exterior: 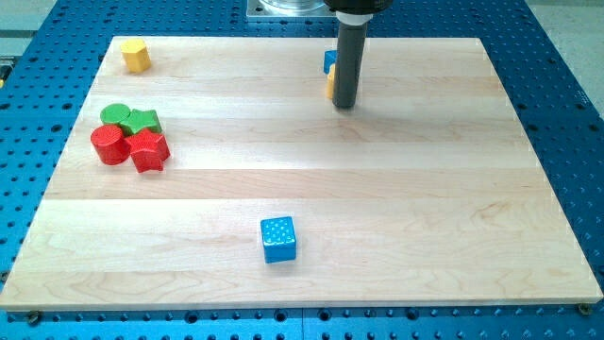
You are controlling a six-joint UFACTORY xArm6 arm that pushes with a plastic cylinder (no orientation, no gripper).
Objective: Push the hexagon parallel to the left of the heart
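Four blocks (130, 135) cluster left; a cube (278, 239) sits bottom-centre.

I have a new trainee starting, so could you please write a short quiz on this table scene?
1. True or false: the blue cube touches the red blocks.
2. Which block lies nearest the view's top left corner of the wooden board? A) yellow hexagon B) green star C) red cylinder
3. Fill in: my tip stands just to the view's ____ of the half-hidden blue block and yellow block.

Key: 1. False, it lies alone near the view's bottom. 2. A. 3. right.
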